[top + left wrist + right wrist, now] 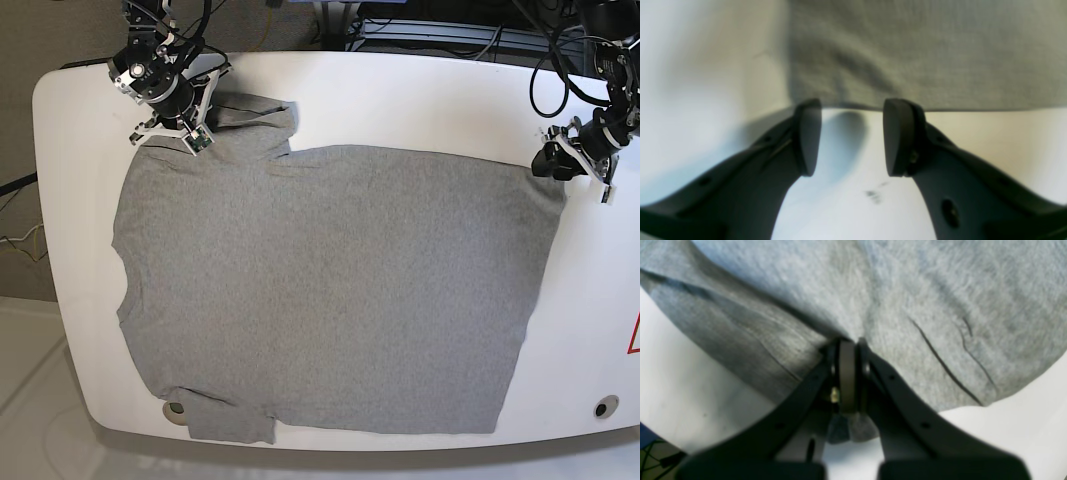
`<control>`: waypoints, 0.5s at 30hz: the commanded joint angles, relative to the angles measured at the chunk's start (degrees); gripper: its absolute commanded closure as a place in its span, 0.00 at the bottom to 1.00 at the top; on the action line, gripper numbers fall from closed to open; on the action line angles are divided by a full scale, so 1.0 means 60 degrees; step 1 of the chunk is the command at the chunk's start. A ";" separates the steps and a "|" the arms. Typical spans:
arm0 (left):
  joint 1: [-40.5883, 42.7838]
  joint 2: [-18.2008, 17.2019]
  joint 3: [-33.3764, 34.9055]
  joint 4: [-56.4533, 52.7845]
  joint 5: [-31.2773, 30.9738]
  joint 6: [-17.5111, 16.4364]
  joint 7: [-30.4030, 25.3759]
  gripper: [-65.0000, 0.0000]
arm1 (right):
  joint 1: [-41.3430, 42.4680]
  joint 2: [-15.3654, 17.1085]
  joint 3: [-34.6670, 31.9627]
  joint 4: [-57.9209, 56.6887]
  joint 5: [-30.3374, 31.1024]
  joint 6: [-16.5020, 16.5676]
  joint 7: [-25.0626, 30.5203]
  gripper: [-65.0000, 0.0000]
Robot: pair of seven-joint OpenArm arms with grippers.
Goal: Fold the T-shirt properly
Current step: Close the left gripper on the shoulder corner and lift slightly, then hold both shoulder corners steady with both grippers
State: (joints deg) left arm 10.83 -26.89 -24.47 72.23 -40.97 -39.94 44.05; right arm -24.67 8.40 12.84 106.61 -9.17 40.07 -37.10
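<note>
— Where is the T-shirt [330, 290] lying?

— It is lying spread out, plain side up, over most of the white surface [420, 100], one sleeve folded near the far corner and the other hanging at the near edge.

— What is the right pincer [848, 350] doing?

— It is pinching a fold of the grey cloth, its jaws pressed together on the fabric by the far sleeve.

— And the left pincer [851, 133]?

— Its jaws are standing spread, with bare surface showing between them. It is sitting just beside the shirt's hem corner; the wrist view is blurred, so whether the tips are touching cloth I cannot tell.
</note>
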 commanded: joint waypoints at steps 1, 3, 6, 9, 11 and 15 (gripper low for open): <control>-0.0106 -0.0222 0.0022 0.0153 -0.0017 -0.0009 0.0051 0.55 | -0.0009 0.0054 0.0054 0.0047 -0.0073 -0.0012 -0.0049 1.00; -0.0132 -0.0223 0.0077 0.0148 0.0059 -0.0009 0.0065 0.55 | -0.0015 0.0047 0.0059 0.0041 -0.0079 -0.0012 -0.0042 1.00; -0.0205 -0.0228 0.0332 0.0186 0.0368 -0.0009 -0.0044 0.55 | -0.0003 0.0053 0.0067 0.0076 -0.0037 -0.0012 -0.0042 1.00; -0.0264 -0.0213 0.0398 0.0158 0.0557 -0.0009 -0.0070 0.55 | -0.0007 0.0040 0.0069 0.0077 0.0008 -0.0012 -0.0031 1.00; -0.0289 -0.0168 0.0424 0.0109 0.0683 -0.0009 -0.0104 0.55 | -0.0012 0.0032 0.0073 0.0068 0.0028 -0.0012 -0.0040 1.00; -0.0311 0.0025 0.0317 -0.0041 0.0829 -0.0009 -0.0210 0.54 | 0.0018 0.0058 0.0065 0.0025 0.0041 -0.0012 -0.0065 1.00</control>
State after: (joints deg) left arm 9.04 -26.55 -21.93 72.23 -37.17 -39.97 42.54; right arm -24.64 8.27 13.08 106.43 -8.73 40.07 -36.69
